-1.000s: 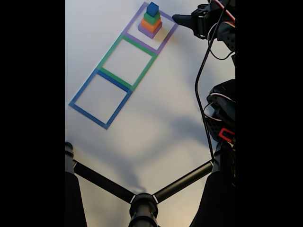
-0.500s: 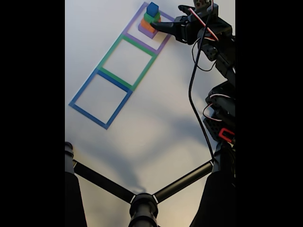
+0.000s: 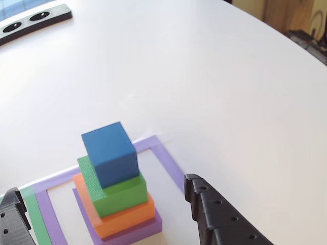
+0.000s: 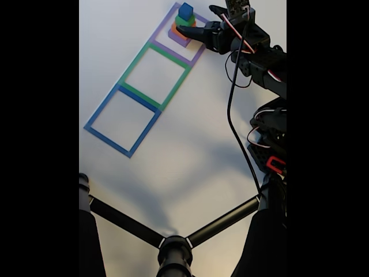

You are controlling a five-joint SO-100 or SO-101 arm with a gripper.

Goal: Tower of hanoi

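Observation:
The tower of hanoi [image 3: 118, 194] stands stacked inside a purple tape square [image 3: 170, 164]: blue cube [image 3: 110, 152] on top, then green [image 3: 122, 196], orange [image 3: 130, 217] and the flat purple base [image 3: 150, 228]. In the other view my gripper [image 3: 102, 189] is open, one black finger [image 3: 217, 217] right of the stack and the other finger [image 3: 11, 219] at the left edge, neither touching it. In the fixed view the gripper [image 4: 196, 19] reaches the tower [image 4: 183, 24] from the right, at the top of the table.
Green [image 4: 155, 74] and blue [image 4: 122, 120] tape squares continue the row toward lower left. Black tripod legs [image 4: 173, 242] cross the bottom of the fixed view. A black strip with holes [image 3: 36, 18] lies far back; the table's edge [image 3: 286, 41] curves at upper right.
The gripper has moved left from beside the purple square to the tower, its open fingers now on either side of the stack. The blocks have not moved.

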